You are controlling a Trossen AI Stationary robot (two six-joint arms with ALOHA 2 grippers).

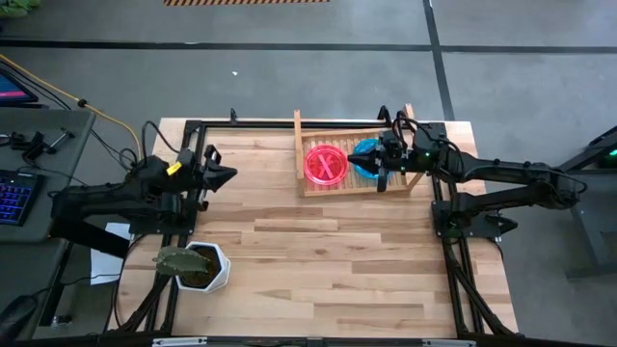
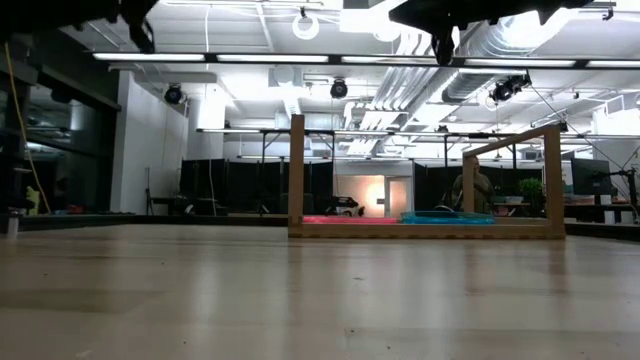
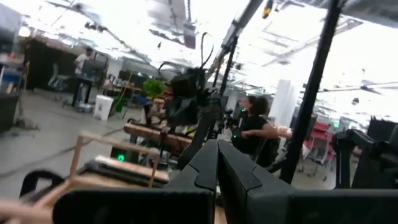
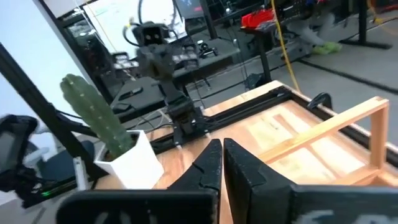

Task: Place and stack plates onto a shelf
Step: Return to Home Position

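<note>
While pink plates [image 1: 325, 164] and teal plates [image 1: 363, 151] lie on the shelf [image 1: 300, 145], the right tool [image 1: 372, 160] hovers over the teal ones, fingers pressed together; the left tool [image 1: 226, 176], likewise pressed together, moves at the desk [image 1: 318, 260] edge.

The shelf [image 1: 298, 145] sits on the table [image 1: 318, 260] at its far edge, a little right of the middle. Two stacks of plates lie in it side by side, the left stack [image 1: 326, 164] and the right stack [image 1: 362, 152]. The right gripper [image 4: 222, 149] hangs above the right stack. The left gripper [image 1: 229, 176] is over the table's far left part, well apart from the shelf. The plant pot [image 1: 207, 268] stands on the left edge, nearer than that gripper.
</note>
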